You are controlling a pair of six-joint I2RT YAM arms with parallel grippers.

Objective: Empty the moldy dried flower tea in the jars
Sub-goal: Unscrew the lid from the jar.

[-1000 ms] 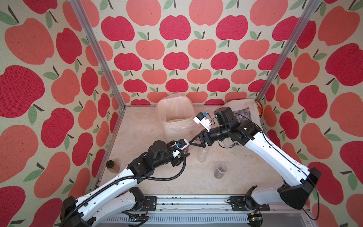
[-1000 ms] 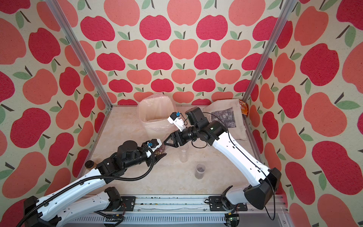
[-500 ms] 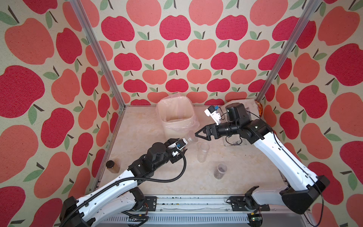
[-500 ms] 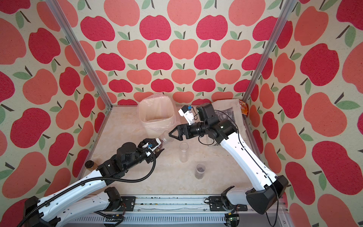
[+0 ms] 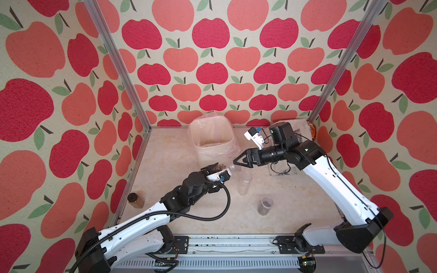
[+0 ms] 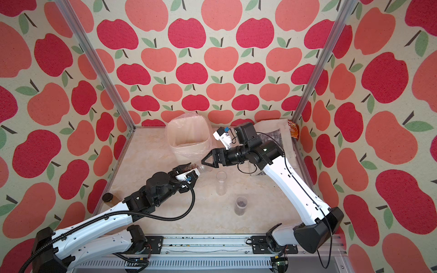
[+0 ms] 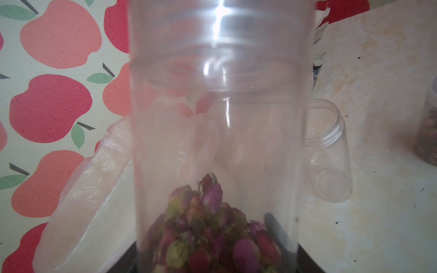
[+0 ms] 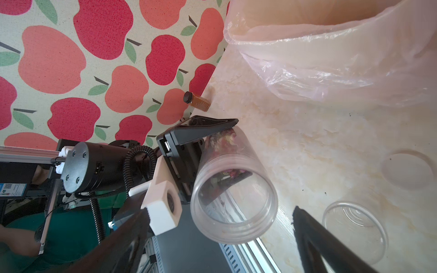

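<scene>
A cream waste bin (image 5: pixel 210 158) (image 6: pixel 186 156) lined with a thin clear plastic bag stands at the far edge of the marbled beige surface (image 5: pixel 165 153), near its middle. A small brown bottle (image 5: pixel 136 201) (image 6: pixel 110 199) with a black cap stands against the left edge. In the far right corner lies a printed paper sheet (image 6: pixel 281 132), and an orange packet (image 6: pixel 294 128) sits beside it against the wall.

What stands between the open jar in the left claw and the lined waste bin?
Nothing visible lies between them: the jar, lid off, hangs just before the near wall of the waste bin. Only the open right claw is close, right at the jar's mouth.
</scene>
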